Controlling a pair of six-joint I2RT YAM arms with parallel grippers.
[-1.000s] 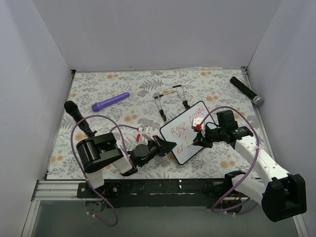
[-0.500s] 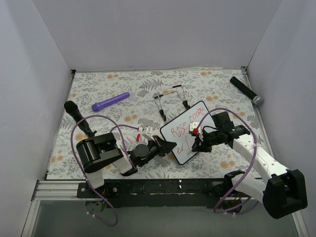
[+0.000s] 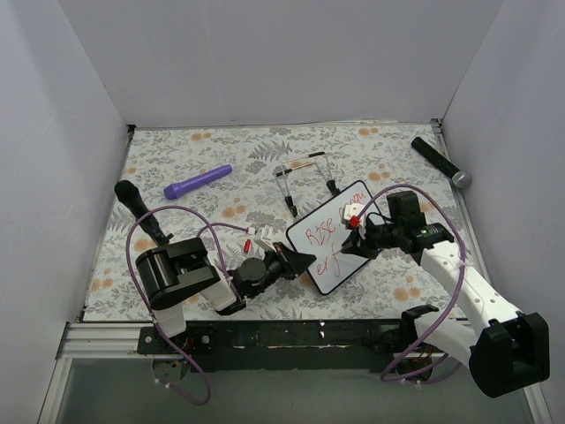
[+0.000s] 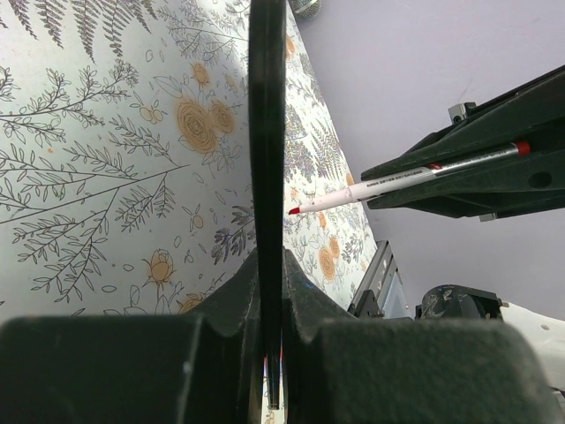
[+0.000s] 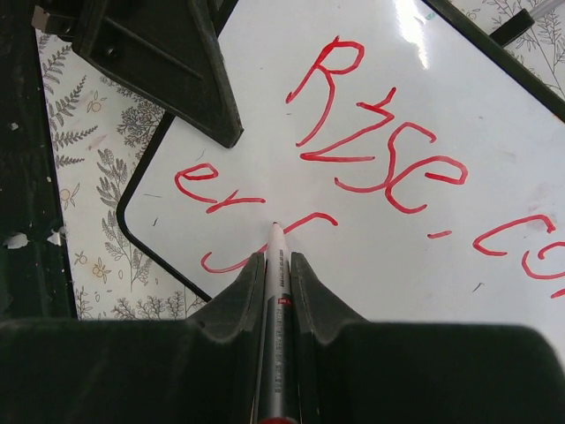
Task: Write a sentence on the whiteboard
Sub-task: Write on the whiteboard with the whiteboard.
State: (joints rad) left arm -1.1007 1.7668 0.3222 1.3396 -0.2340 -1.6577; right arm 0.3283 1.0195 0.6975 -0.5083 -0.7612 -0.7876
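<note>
A white pen (image 5: 275, 300) is pinched in the right gripper (image 3: 356, 242). Just beyond it stands a wire stand (image 3: 298, 162); far to its right lies a black cylinder (image 3: 440, 162). Well left of the left gripper (image 3: 298, 261) lie a purple tube (image 3: 198, 182) and a black stick (image 3: 139, 210), on flowered cloth (image 3: 177, 150).

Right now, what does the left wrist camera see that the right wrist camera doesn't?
Only the left wrist view shows the whiteboard edge-on, a thin black line pinched in the left jaws, and the marker from the side, its red tip right by the board. Only the right wrist view shows the board's white face and the red letters: "Rise", with "er" below. Both show the whiteboard, the marker in the right jaws, and the flowery table cover.
</note>
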